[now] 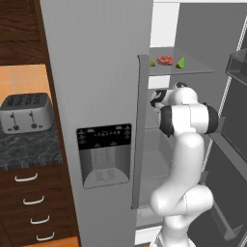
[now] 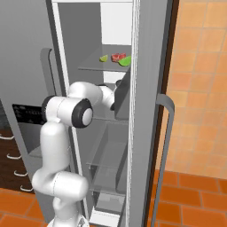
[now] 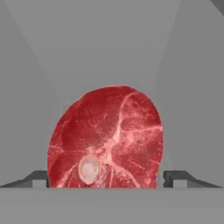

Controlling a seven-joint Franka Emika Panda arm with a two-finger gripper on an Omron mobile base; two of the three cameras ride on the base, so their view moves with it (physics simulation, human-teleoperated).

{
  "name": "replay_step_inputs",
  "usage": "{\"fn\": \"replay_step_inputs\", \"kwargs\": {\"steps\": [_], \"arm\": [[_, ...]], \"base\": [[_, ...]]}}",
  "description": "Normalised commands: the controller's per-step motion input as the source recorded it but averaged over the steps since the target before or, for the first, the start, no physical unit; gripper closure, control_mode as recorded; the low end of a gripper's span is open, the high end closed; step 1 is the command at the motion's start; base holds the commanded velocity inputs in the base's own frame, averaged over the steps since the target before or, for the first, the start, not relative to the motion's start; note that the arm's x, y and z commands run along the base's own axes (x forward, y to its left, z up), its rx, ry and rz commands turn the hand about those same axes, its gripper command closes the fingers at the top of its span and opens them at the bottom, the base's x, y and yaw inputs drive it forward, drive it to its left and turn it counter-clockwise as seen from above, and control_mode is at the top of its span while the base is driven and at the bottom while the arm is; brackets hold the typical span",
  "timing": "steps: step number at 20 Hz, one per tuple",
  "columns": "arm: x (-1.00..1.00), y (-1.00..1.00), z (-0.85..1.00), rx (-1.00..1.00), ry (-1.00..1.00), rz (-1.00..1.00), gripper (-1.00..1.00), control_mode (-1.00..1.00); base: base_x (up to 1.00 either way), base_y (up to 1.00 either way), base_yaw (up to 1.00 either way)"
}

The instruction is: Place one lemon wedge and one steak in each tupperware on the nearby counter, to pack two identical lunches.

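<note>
At the far left of the left base view, a silver toaster (image 1: 25, 112) sits on the marbled counter (image 1: 29, 149) above dark drawers (image 1: 34, 202). No tupperware is in sight there. Moving right, the closed fridge door with its dispenser panel (image 1: 104, 155) takes the middle of that frame. To its right the fridge stands open, and the white arm (image 1: 185, 159) reaches into it from the lower right.

On the upper shelf (image 1: 198, 71), in the upper right of that view, lie a steak (image 1: 165, 60) flanked by two green lemon wedges, one to its left (image 1: 152, 62) and one to its right (image 1: 181, 62), all near each other.

In the hand view a second steak (image 3: 107, 138) fills the centre, red and marbled with a pale bone disc at lower left. The gripper (image 3: 107, 179) has its fingers spread wide, one fingertip (image 3: 37, 179) at the steak's left edge and the other at its right, so the meat sits between the open jaws, not yet pinched. Which shelf this steak lies on I cannot tell.

By my judgement the steak is a flat, soft, fairly light slab, probably slick on its faces. It should handle best when squeezed across its width, near the middle, with the fingers low enough to catch its full thickness. A grip near the rim could let it slip or swing out.
</note>
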Motion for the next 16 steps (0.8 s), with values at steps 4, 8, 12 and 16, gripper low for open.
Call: {"fn": "replay_step_inputs", "kwargs": {"steps": [4,8,12,16], "arm": [[0.06,0.00,-0.34,0.00,0.01,0.00,-1.00,-1.00],[0.00,0.00,-0.15,0.00,0.00,0.00,-1.00,-1.00],[0.00,0.00,-0.08,0.00,0.01,0.00,1.00,-1.00],[0.00,0.00,0.00,0.00,0.01,0.00,1.00,-1.00]], "base": [[0.00,0.00,0.00],[0.00,0.00,0.00],[0.00,0.00,0.00],[0.00,0.00,0.00]]}}
